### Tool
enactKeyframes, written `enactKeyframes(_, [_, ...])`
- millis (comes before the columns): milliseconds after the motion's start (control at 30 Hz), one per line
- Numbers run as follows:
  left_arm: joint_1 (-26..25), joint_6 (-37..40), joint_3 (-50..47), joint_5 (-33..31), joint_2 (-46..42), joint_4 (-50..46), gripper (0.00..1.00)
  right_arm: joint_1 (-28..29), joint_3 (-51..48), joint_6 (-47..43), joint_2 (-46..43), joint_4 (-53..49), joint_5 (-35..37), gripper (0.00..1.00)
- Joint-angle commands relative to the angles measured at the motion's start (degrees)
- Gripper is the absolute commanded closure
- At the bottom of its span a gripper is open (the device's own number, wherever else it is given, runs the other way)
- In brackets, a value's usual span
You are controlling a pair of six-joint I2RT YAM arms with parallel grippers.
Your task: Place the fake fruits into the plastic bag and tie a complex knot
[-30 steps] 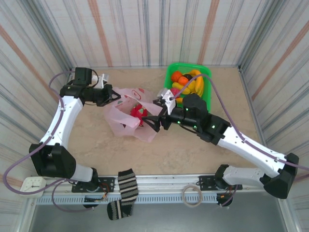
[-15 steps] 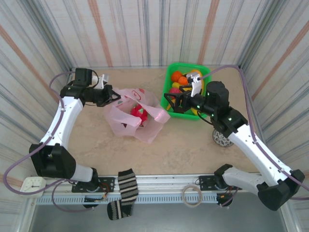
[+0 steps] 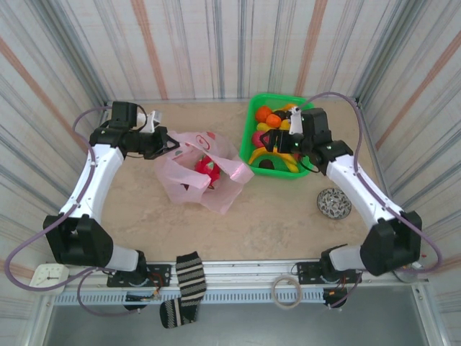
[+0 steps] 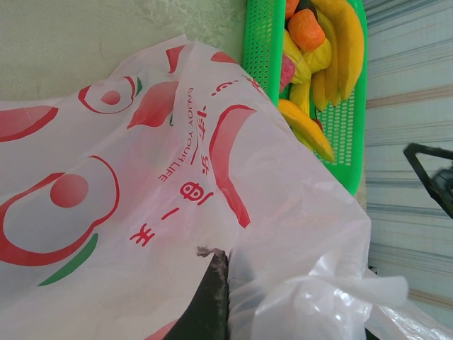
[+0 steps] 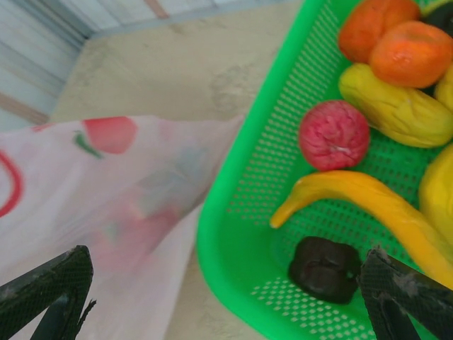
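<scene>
right gripper [image 5: 225, 268] (jaws wide) over fake fruits [image 5: 333, 134] in basket [image 5: 241, 212]

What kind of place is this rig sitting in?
Probably a purpose-built robot test cell: striped walls box in a small beige table, the left arm and right arm are bolted to a metal rail at its near edge, and the props are fake fruits in a green basket beside a plastic bag.

Count: 1 plastic bag [image 5: 106, 205] left of right pincer [image 5: 225, 294]. 1 green basket [image 5: 233, 212] beneath it holds 2 orange fruits [image 5: 410, 53], 1 red fruit [image 5: 333, 134], 1 dark purple fruit [image 5: 324, 269] (bananas [image 5: 368, 205] overlap, at least 3).
</scene>
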Motion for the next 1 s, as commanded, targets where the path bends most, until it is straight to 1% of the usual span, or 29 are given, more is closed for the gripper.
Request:
enactKeyframes(0, [0.3, -0.1, 1.4, 0.1, -2.2, -1.2, 1.0, -1.1, 3.2, 0.9, 4.9, -2.6, 0.3, 0.01])
enactKeyframes(200, [0.2, 0.1, 1.6, 0.7, -2.3, -1.2, 1.0, -1.4, 8.6, 0.1, 15.0, -2.9, 1.7, 0.0])
enactKeyframes(333, [0.2, 0.2, 1.5, 0.6, -2.7, -1.2, 1.0, -1.4, 11.6, -0.1, 19.8, -2.9, 2.9, 0.01])
enactKeyframes(433, [-0.1, 0.1, 1.5, 0.6, -2.6, -1.2, 1.0, -1.5, 14.5, -0.2, 24.1, -3.8, 4.1, 0.04])
enactKeyframes(667, [-0.5, 0.2, 1.7, 0.4, -2.3, -1.2, 1.0, -1.6, 22.9, -0.8, 33.2, -7.5, 3.6, 0.11])
enactKeyframes(800, [-0.7, 0.1, 1.6, 0.3, -2.6, -1.3, 1.0, -1.9, 25.6, -1.1, 36.8, -8.7, 4.2, 0.12])
enactKeyframes(967, [-0.8, 0.3, 1.5, 0.0, -2.8, -1.7, 1.0, -2.1, 28.9, -1.1, 41.2, -10.0, 2.1, 0.13])
